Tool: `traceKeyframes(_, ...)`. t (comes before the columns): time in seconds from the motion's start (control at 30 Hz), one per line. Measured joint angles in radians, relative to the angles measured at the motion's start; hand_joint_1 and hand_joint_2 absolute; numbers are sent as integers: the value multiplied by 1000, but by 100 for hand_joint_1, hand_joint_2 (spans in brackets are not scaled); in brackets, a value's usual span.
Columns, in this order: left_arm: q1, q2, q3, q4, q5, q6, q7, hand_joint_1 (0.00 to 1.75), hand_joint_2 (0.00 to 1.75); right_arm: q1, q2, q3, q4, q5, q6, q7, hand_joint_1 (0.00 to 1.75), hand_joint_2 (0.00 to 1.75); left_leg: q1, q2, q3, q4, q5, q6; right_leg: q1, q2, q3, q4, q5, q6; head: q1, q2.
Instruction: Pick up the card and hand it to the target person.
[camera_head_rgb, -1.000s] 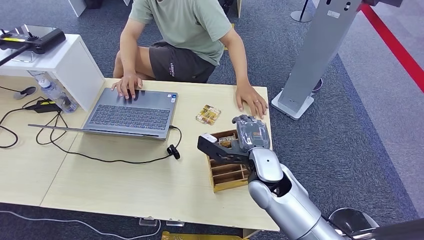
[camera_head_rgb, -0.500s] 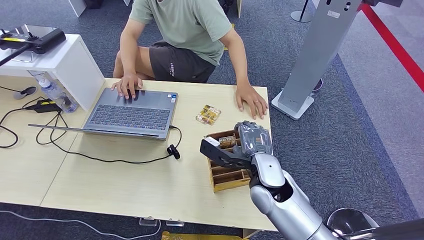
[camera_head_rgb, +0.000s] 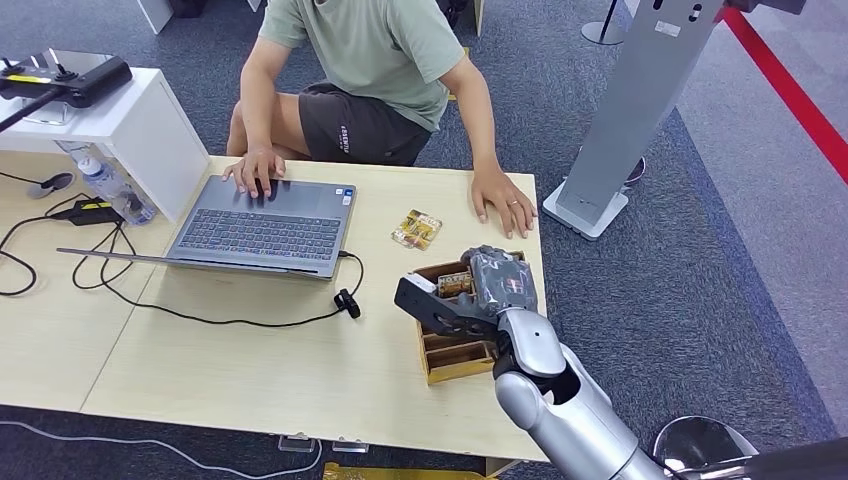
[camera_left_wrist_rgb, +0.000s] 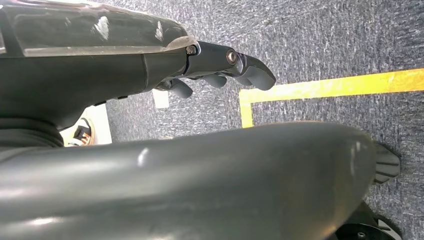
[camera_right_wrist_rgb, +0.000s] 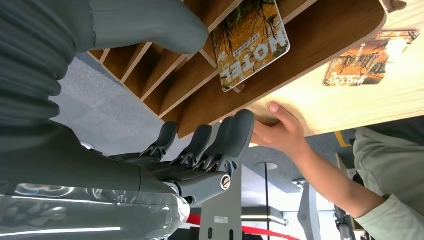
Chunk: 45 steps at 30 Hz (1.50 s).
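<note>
Wooden slots are what matter here: from the head view, the right hand (camera_head_rgb: 470, 290) is seen hovering over the wooden rack (camera_head_rgb: 455, 350) near the worktop's (camera_head_rgb: 250, 370) right edge, thumb stretched toward the person's side, fingers apart, nothing held. For a clean pick, the thumb and fingers should be lowered either side of the standing card (camera_head_rgb: 455, 284) in the rack's far slot and the exposed top edge pinched; the rack looks light and could be dragged if a divider is caught. A second card-like item (camera_head_rgb: 416, 229) lies flat on the worktop beyond the rack, just short of the person's hand (camera_head_rgb: 500, 203).

Over to the left wrist view: the left hand (camera_left_wrist_rgb: 220, 70) is seen hanging above grey carpet, fingers loosely curled, nothing in them.

Right wrist view now: the card is shown close, glossy, rounded corners, an autumn-leaf print in yellow and brown with "HOTEL" in white. It stands in a slot, one end poking out. Grey fingers (camera_right_wrist_rgb: 220, 145) are spread beside the rack, not touching the card yet.
</note>
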Motion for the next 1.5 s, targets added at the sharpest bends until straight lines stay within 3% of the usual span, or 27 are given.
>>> traceKeyframes(0.77,0,0,0,0,8,3,1,0,0,-21,23,29,56,-46,-11,-10,80,175,0,0,0,0,0,0,0,0,0,0,0,0,0,0)
traceKeyframes(1.1,0,0,0,0,12,4,1,0,0,-31,31,46,85,-52,-11,-17,72,175,0,0,0,0,0,0,0,0,0,0,0,0,0,0)
traceKeyframes(1.33,0,0,0,0,13,5,0,0,0,-34,33,51,96,-54,-12,-18,75,175,0,0,0,0,0,0,0,0,0,0,0,0,0,0)
traceKeyframes(1.5,0,0,0,0,13,5,0,0,0,-35,33,55,97,-58,-12,-18,89,175,0,0,0,0,0,0,0,0,0,0,0,0,0,0)
